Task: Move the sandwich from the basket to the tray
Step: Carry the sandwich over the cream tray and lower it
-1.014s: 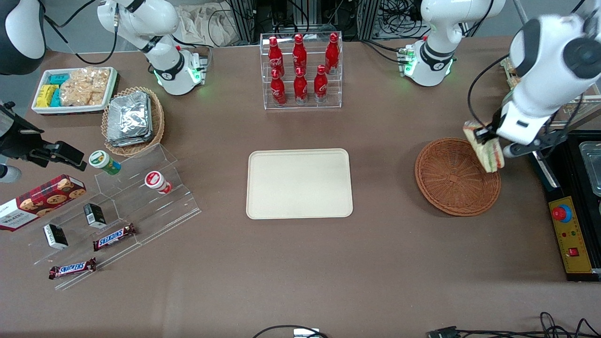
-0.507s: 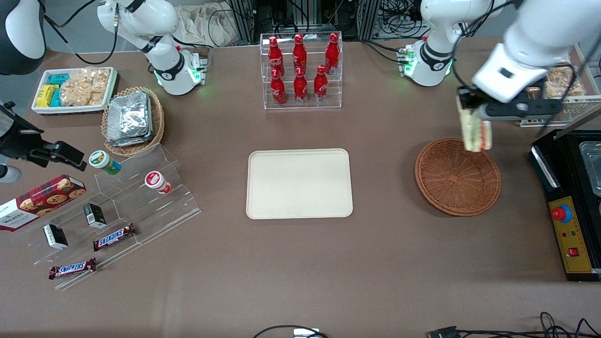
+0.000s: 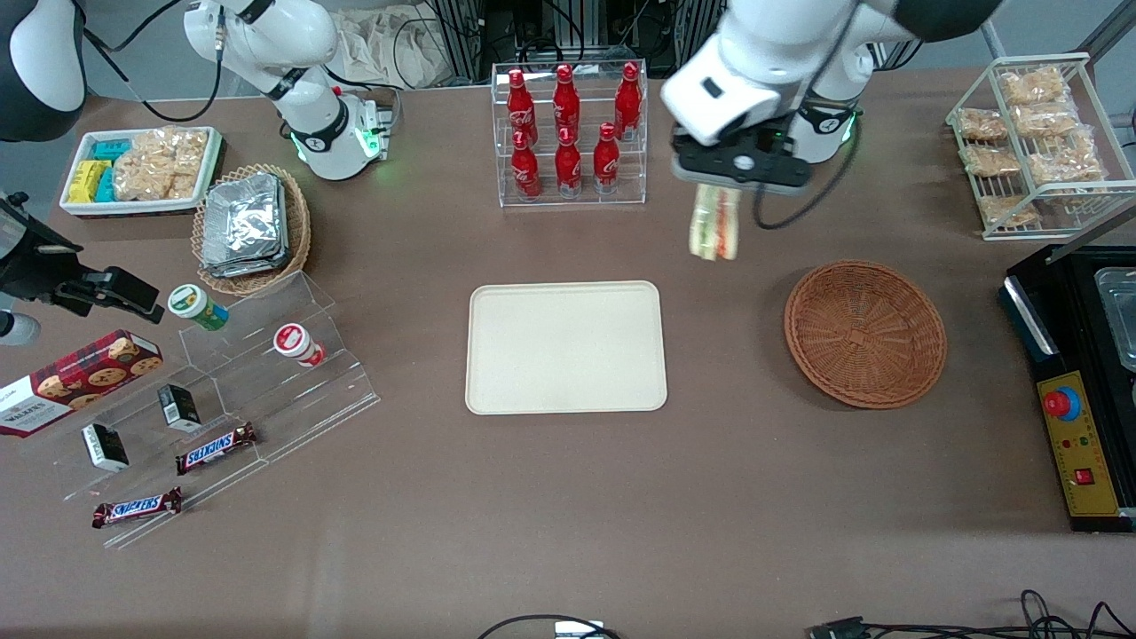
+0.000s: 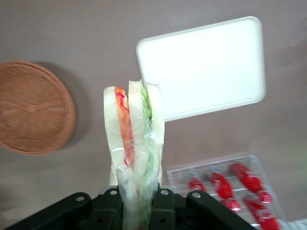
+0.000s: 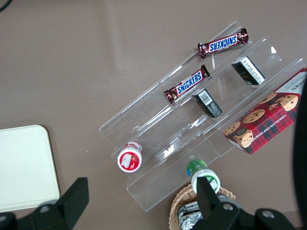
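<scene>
Brown table (image 3: 568,497), cabled racks

Reddish-brown woven basket (image 3: 865,334), cream tray (image 3: 566,347), pale green-orange-layered sandwich (image 3: 715,224)

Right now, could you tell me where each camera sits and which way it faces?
Front: high, facing both arms, over the table; gripper holds the sandwich between basket and tray.
Left wrist: on the working arm, looking down past its gripper at sandwich, basket, tray.
Right wrist: on the parked arm, looking down at Snickers bars.
All three views share the tray.
</scene>
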Robot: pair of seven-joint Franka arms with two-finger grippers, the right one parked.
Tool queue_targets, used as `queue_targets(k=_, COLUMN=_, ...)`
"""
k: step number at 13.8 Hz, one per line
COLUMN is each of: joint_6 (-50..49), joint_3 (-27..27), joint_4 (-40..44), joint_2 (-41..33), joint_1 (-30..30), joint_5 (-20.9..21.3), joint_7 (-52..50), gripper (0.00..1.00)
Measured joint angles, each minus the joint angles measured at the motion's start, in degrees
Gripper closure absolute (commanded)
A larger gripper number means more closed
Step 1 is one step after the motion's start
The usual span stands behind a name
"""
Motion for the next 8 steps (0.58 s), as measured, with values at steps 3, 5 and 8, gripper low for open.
queue_targets(k=3, joint_6=3.73, joint_3=-1.75, joint_4=0.44, joint_2=3.63, joint_1=0.05, joint_5=0.28, joint_7=-2.17, gripper=0.88)
queue_targets(k=5, joint_6=7.98, joint_3=-1.75, joint_4=-2.93, joint_2=4.65, joint_1=0.11, joint_5=1.32, joint_7=-2.18, gripper=0.88)
queue_targets(k=8, joint_6=17.61, joint_3=-1.91, joint_4=-12.47, joint_2=4.85, joint_1=0.01, joint_5=3.52, joint_7=-2.90, gripper=0.88)
